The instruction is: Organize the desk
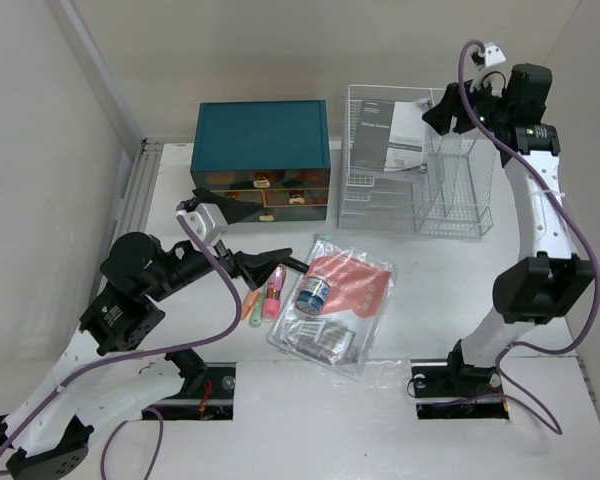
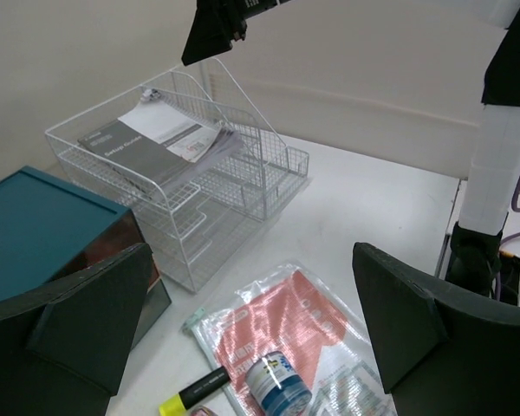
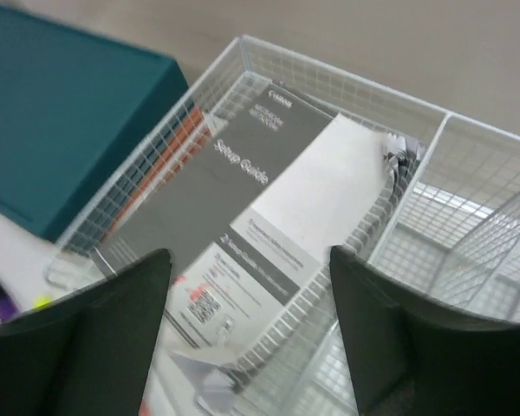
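The white desk (image 1: pixel 440 300) holds a clear zip bag with red paper (image 1: pixel 340 295), a small blue-labelled jar (image 1: pixel 312 293) on the bag, and highlighters (image 1: pixel 263 298) beside it. My left gripper (image 1: pixel 280 240) is open and empty, high over the desk left of the bag. In its wrist view the gripper (image 2: pixel 251 253) frames the bag (image 2: pixel 295 316) and the jar (image 2: pixel 277 386). My right gripper (image 1: pixel 447 112) is open and empty, high above the white wire rack (image 1: pixel 450 190). Its wrist view shows the gripper (image 3: pixel 250 256) over a grey and white Setup Guide booklet (image 3: pixel 269 182) lying in the rack's tray.
A teal drawer box (image 1: pixel 262 148) stands at the back left, beside the rack. The rack's right part is a tall upright basket (image 1: pixel 458 180). A black highlighter with a yellow cap (image 2: pixel 191 392) lies by the bag. A wall runs along the left edge.
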Motion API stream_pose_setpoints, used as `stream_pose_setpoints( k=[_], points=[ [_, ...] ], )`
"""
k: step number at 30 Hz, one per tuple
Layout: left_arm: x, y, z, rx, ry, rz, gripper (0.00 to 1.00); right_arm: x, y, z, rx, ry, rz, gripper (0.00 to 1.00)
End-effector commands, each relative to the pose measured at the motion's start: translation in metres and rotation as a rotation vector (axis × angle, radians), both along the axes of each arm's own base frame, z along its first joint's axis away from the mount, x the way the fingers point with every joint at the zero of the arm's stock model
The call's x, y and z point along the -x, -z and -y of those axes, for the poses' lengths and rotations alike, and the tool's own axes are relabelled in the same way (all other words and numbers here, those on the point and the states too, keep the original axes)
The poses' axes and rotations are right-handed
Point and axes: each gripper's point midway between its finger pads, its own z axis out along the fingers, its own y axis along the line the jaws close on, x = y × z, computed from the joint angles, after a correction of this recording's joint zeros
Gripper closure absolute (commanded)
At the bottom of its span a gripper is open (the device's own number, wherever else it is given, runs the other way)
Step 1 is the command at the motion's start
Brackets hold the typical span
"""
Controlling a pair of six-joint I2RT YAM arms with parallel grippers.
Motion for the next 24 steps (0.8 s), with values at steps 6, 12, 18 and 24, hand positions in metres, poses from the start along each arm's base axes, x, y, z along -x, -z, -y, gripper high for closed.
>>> stream_pose_setpoints(
  k=[6, 12, 18, 24],
  points=[
    [-0.012, 0.044, 0.010, 0.073, -0.028, -0.168, 0.19, 0.131, 0.001, -0.065, 0.272, -0.490, 0.231, 0.87],
    [-0.029, 0.114, 0.003, 0.150, -0.163, -0.429, 0.63, 0.219, 0.052, -0.092, 0.393, -0.637, 0.429, 0.01],
    [-0.039, 0.159, 0.010, 0.172, -0.218, -0.604, 0.62, 0.253, 0.127, -0.130, 0.341, -0.792, 0.260, 0.01],
    [-0.049, 0.193, 0.023, 0.130, -0.243, -0.695, 0.58, 0.227, 0.174, -0.142, 0.301, -0.591, 0.038, 0.01]
  ],
)
